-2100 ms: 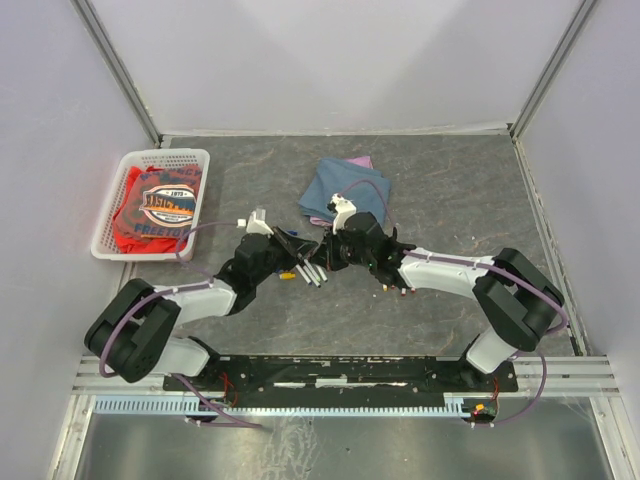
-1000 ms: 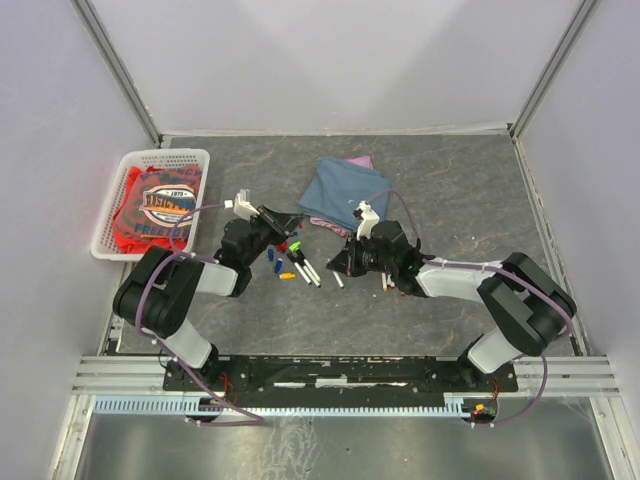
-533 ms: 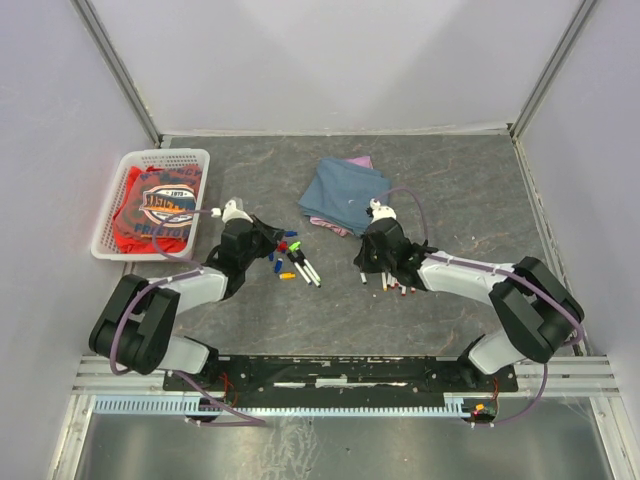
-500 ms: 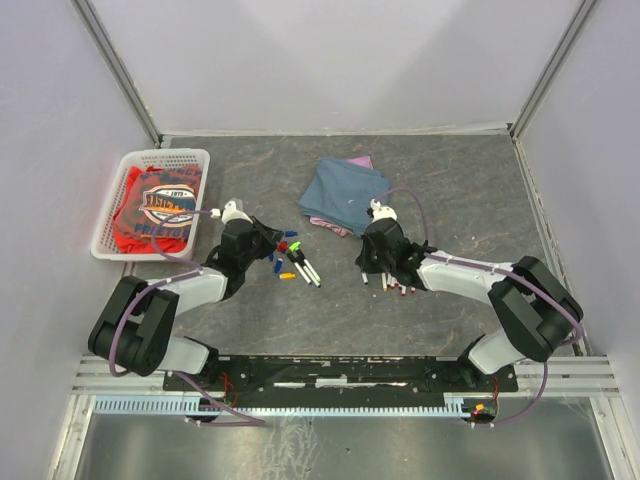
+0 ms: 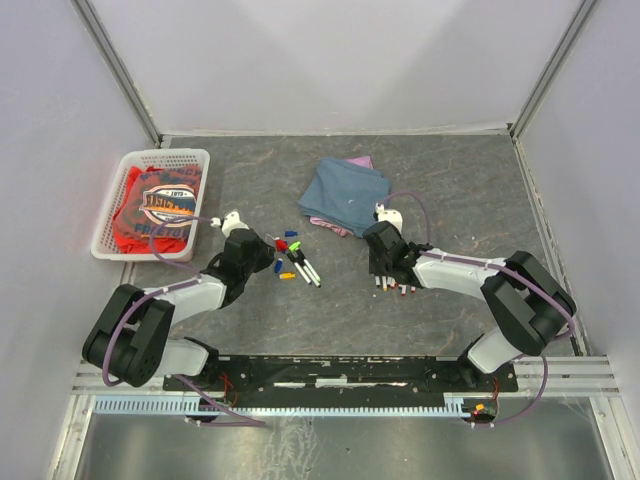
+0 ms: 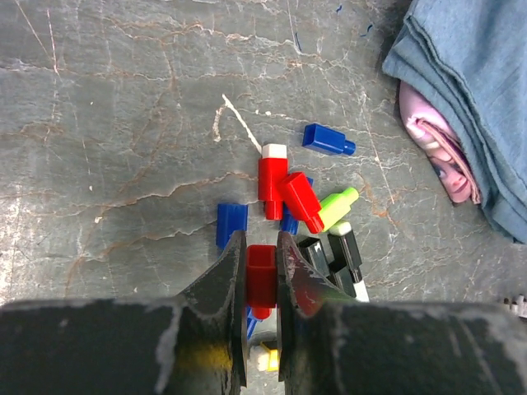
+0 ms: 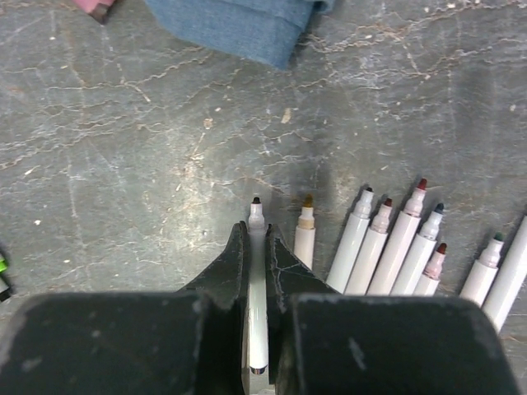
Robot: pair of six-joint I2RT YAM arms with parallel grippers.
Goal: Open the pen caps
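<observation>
Seen from above, the loose caps lie at 3 o'clock of the left gripper. The right gripper stands over the row of pens.

In the left wrist view, the jaws are narrow and pinch a red cap by its flat sides. The other caps lie at 1 o'clock of it, and the blue cloth is farther out the same way. I judge such a cap to be very light, hard and smooth, so it can easily slip or jump away. You should take it across the middle.

In the right wrist view, the jaws are nearly closed on a white pen whose tip is bare. Its uncapped neighbours lie at 3 o'clock. The barrel looks stiff, so you should grip it at mid-length.
</observation>
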